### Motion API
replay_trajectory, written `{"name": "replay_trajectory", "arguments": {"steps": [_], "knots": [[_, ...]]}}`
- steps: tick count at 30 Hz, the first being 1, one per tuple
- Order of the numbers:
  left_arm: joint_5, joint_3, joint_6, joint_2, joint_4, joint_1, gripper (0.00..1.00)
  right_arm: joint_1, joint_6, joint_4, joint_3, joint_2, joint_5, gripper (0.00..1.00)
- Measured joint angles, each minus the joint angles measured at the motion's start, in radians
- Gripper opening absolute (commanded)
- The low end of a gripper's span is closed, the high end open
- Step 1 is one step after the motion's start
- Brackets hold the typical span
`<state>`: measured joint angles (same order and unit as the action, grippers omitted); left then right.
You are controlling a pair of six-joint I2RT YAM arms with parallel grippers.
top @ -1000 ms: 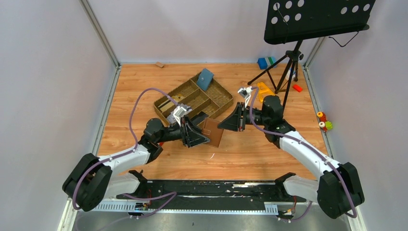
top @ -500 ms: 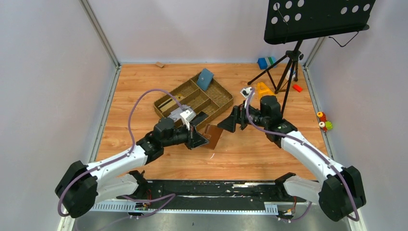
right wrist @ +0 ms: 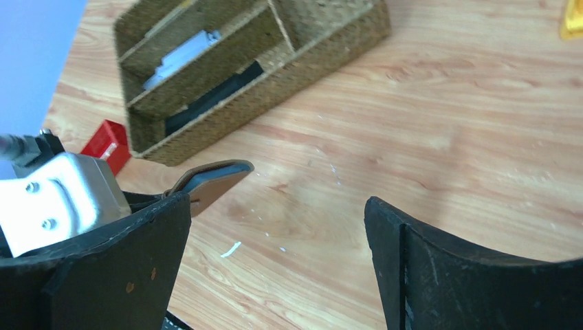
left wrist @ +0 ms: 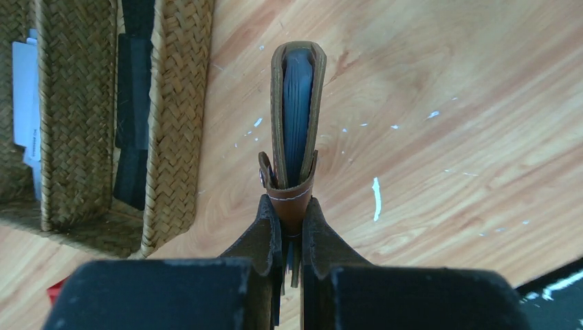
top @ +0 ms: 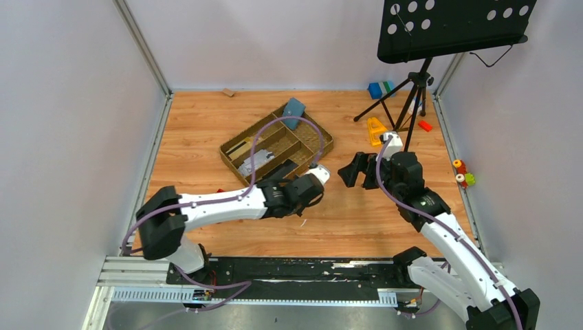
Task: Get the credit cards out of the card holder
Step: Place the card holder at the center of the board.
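A: So, beginning at the jaws. On the left?

B: Clamped shut in the left gripper (left wrist: 291, 206): the card holder (left wrist: 297, 117), nipped at the end with the little closing tab. Seen edge-on from the wrist camera. Brown covers folded nearly together, grey-blue layers packed between. Seemingly held clear of the wooden table (left wrist: 447, 103), just beside the wall of a woven tray (left wrist: 175, 103).

A: And on the right?

B: Spread wide and gripping nothing, the right gripper (right wrist: 275, 206). Facing the holder from nearby, no contact. Framed between its fingers: the holder's far end poking out past the left wrist, then bare wood, the tray, a small red block (right wrist: 106, 144) by the tray's corner.

A: Any cards out yet?

B: No card seen outside the holder in any view. Hard to tell whether the dark layers inside include cards or only sleeves.

A: Which step, then?

B: Most likely the set-up for a first pull: holder steadied on one side, the other side free to pick. Extraction itself not begun.

A: Needed next?

B: Probably opening the fold first, with hardly a gap for a fingertip at present. Then come in along the open edge with the right gripper, narrow the jaws to about a card's thickness, pinch one exposed corner only, draw straight out along the sleeve. Keep the left clamp firm, or risk dragging the whole holder along.
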<state>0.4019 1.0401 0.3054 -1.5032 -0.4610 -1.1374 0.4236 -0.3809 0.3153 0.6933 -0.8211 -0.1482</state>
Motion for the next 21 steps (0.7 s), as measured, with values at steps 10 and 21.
{"name": "replay_trajectory", "arguments": {"steps": [10, 21], "knots": [[-0.043, 0.07, 0.01, -0.13, -0.132, -0.031, 0.73, -0.002, -0.028, 0.106, -0.028, 0.006, 0.072, 0.99], [-0.443, -0.129, 0.042, 0.202, 0.07, 0.105, 0.71, -0.002, -0.043, 0.115, -0.063, 0.023, 0.033, 0.97]]}}
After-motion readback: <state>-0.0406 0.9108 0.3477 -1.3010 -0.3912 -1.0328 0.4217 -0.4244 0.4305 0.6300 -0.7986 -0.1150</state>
